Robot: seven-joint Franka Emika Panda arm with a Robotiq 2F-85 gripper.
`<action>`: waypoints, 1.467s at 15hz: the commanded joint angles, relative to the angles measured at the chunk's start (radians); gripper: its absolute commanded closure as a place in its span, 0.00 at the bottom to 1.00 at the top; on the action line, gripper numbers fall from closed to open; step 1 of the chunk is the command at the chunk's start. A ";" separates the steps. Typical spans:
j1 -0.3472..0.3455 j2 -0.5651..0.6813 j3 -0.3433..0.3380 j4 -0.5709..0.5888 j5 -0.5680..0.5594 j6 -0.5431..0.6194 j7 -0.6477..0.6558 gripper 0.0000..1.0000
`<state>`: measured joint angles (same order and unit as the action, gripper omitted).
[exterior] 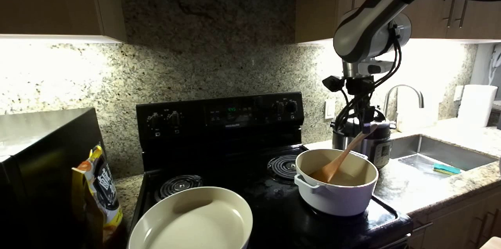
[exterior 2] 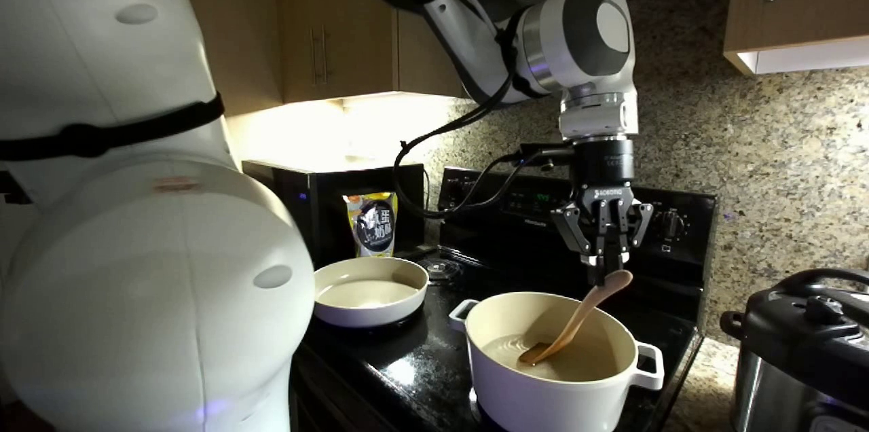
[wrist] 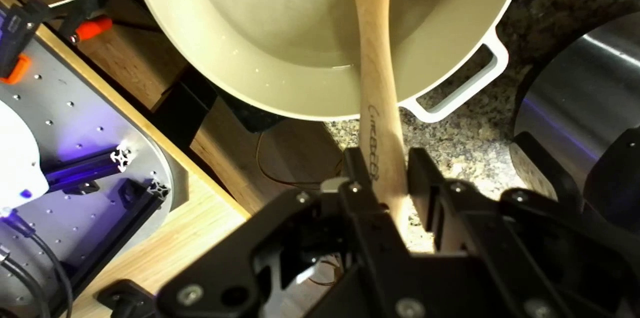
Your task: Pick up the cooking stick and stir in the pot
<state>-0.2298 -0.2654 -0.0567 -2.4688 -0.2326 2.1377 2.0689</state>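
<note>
The cooking stick, a light-brown wooden spoon [exterior: 341, 159], leans at a tilt in the white pot [exterior: 337, 199]. It also shows in an exterior view [exterior 2: 577, 320] with its head in the clear liquid. The pot [exterior 2: 543, 399] stands on the stove's front burner. My gripper [exterior 2: 604, 274] is above the pot's rim, with its fingers closed around the upper handle of the stick. In the wrist view my gripper's fingers [wrist: 386, 165] lie against both sides of the stick's handle [wrist: 377, 83]; the spoon head is cut off at the top edge.
A shallow cream pan [exterior: 203, 217] sits on the stove beside the pot. A silver-and-black cooker [exterior 2: 801, 350] stands on the counter near the pot's handle. A snack bag [exterior 2: 373, 223] leans by the black microwave. A sink [exterior: 438, 155] lies past the cooker.
</note>
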 commanded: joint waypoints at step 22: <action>-0.096 -0.120 -0.148 -0.161 -0.032 -0.035 -0.017 0.91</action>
<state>-0.2653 -0.2944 -0.1304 -2.4921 -0.2425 2.0250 2.1482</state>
